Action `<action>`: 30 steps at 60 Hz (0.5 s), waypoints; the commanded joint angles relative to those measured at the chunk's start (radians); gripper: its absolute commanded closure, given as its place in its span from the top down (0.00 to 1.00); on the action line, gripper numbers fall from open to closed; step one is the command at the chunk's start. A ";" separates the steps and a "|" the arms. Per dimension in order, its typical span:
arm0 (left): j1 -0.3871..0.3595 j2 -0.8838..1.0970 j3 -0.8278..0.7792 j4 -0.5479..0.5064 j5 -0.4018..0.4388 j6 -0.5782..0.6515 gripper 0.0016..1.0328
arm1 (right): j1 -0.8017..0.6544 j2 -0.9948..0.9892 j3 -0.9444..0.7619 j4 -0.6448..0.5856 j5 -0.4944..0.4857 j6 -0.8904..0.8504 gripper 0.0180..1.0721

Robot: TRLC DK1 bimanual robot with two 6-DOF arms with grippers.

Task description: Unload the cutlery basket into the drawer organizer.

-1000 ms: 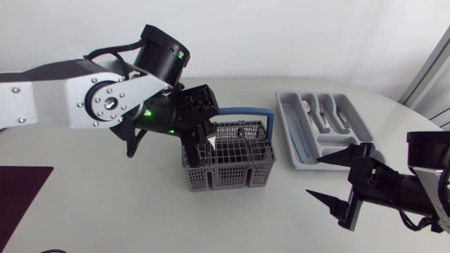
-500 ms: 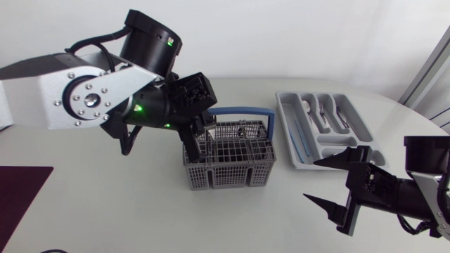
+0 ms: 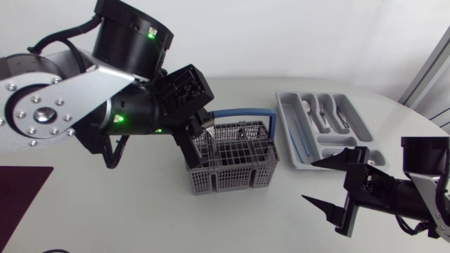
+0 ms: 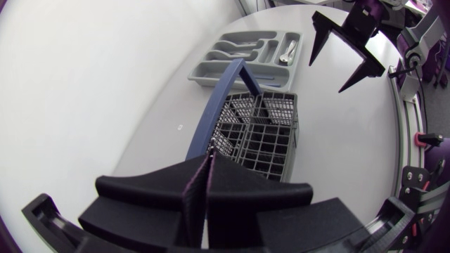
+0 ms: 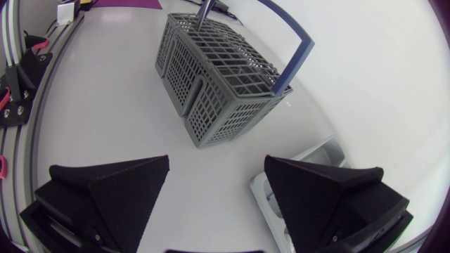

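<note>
From above, the left gripper [image 3: 202, 138] has risen out of the cutlery basket [image 3: 232, 167] on the counter [image 3: 140, 211], closed on a slim piece of cutlery [image 3: 209, 145]. The lift-out looks under way. The drawer organizer [image 3: 283, 112] already holds several pieces.

At the left wrist, the fingers are pinched together above the basket, whose cells look otherwise empty.

At the right wrist, the right gripper [image 5: 216, 165] gapes wide and empty near the organizer.

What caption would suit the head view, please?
Left jaws grip a utensil in the basket; right jaws open near the organizer.
</note>
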 commanded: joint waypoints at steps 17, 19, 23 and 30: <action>-0.112 -0.062 -0.091 0.082 -0.233 -0.046 0.14 | 0.033 -0.009 -0.038 0.025 0.025 0.040 0.93; -0.131 -0.068 -0.094 0.090 -0.259 -0.049 0.14 | 0.036 -0.005 -0.039 0.030 0.027 0.042 0.93; -0.149 -0.070 -0.094 0.095 -0.291 -0.054 0.14 | 0.036 -0.005 -0.042 0.034 0.030 0.042 0.93; -0.164 -0.075 -0.091 0.096 -0.331 -0.068 0.14 | 0.037 -0.005 -0.042 0.036 0.034 0.042 0.93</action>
